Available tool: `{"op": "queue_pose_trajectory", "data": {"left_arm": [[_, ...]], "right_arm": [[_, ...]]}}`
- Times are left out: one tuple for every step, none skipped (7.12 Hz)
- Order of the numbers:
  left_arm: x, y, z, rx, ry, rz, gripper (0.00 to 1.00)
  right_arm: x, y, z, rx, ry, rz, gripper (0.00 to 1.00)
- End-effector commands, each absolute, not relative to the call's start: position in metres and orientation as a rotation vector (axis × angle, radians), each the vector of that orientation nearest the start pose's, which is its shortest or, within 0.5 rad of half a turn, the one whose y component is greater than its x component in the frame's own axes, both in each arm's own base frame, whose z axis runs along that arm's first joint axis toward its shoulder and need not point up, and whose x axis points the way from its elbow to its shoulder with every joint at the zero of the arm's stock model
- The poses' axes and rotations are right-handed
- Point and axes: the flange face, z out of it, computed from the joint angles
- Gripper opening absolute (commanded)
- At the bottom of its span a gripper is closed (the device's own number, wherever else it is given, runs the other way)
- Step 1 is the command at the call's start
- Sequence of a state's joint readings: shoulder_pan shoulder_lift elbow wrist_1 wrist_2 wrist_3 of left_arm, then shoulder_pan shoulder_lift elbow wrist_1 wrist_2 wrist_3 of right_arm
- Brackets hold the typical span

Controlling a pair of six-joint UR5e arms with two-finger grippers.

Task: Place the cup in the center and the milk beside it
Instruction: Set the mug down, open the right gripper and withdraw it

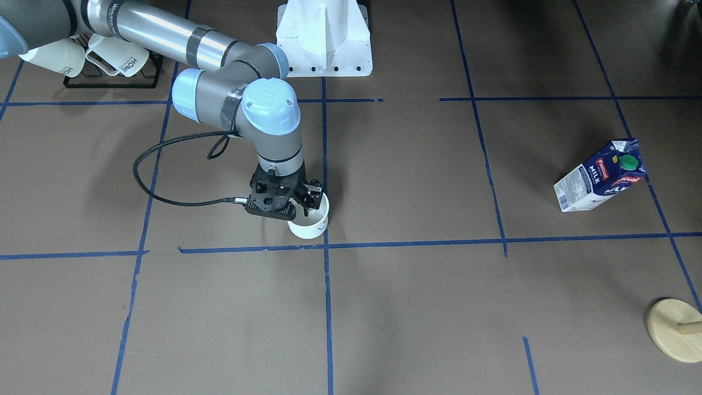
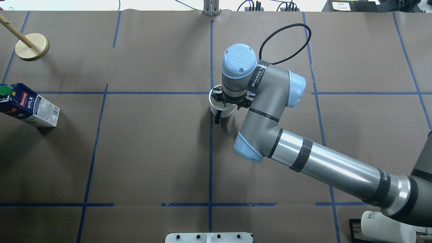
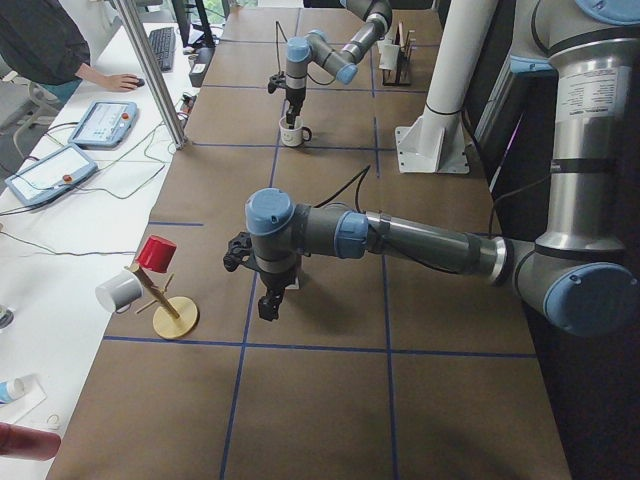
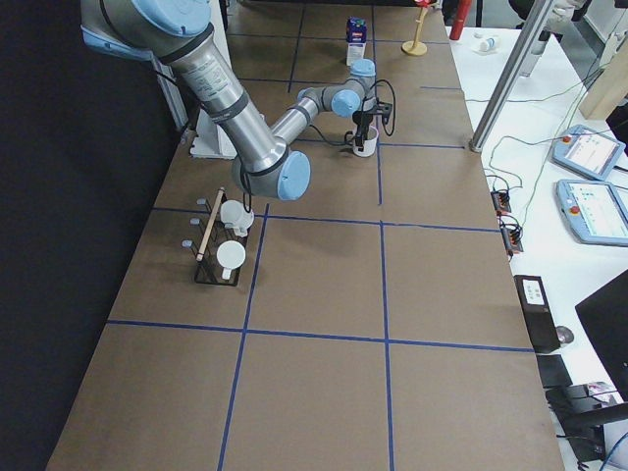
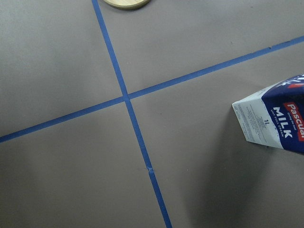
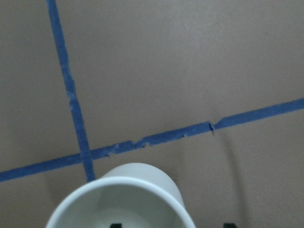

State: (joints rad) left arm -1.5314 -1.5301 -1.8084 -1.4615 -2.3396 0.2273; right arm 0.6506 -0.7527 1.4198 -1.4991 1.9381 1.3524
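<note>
One milk carton point(image 1: 600, 178) — "Pascual", "MILK"

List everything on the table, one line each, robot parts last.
cup: one, white, just beside the middle tape crossing.
milk: one, dark blue carton, standing far out on the robot's left side.
HOME mugs: two, white, on the black rack, robot's right side.
wooden stand: one, pale, beyond the milk; holds a red cup and a grey cup.
tape lines: blue grid on the brown surface.
right tool: black, open, straddling the cup's rim.
left tool: black, above the table near the milk; open or shut unclear.
</note>
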Motion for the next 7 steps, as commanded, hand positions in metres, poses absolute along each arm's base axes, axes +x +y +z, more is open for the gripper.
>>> {"op": "queue_pose_trajectory", "data": {"left_arm": [[-0.044,-0.476,0.573,0.157,0.764,0.288,1.0],[-0.043,-0.481,0.575,0.156,0.763,0.291,1.0],[-0.043,-0.497,0.566,0.177,0.761,0.298,1.0],[-0.041,-0.519,0.56,0.189,0.776,0.303,1.0],[-0.04,-0.519,0.563,0.186,0.801,0.304,1.0],[-0.039,-0.52,0.568,0.175,0.802,0.299,1.0],[-0.039,-0.522,0.558,0.192,0.802,0.302,1.0]], "right_arm": [[-0.441,-0.553,0.169,-0.025,-0.827,0.212,1.0],[-0.383,-0.562,0.168,0.018,-0.782,0.141,1.0],[-0.329,-0.576,0.208,0.011,-0.786,0.08,1.0],[-0.253,-0.591,0.257,0.044,-0.793,-0.006,1.0],[-0.198,-0.591,0.307,0.059,-0.781,-0.058,1.0],[-0.137,-0.572,0.367,0.075,-0.768,-0.121,1.0],[-0.076,-0.536,0.433,0.072,-0.79,-0.202,1.0]]}}
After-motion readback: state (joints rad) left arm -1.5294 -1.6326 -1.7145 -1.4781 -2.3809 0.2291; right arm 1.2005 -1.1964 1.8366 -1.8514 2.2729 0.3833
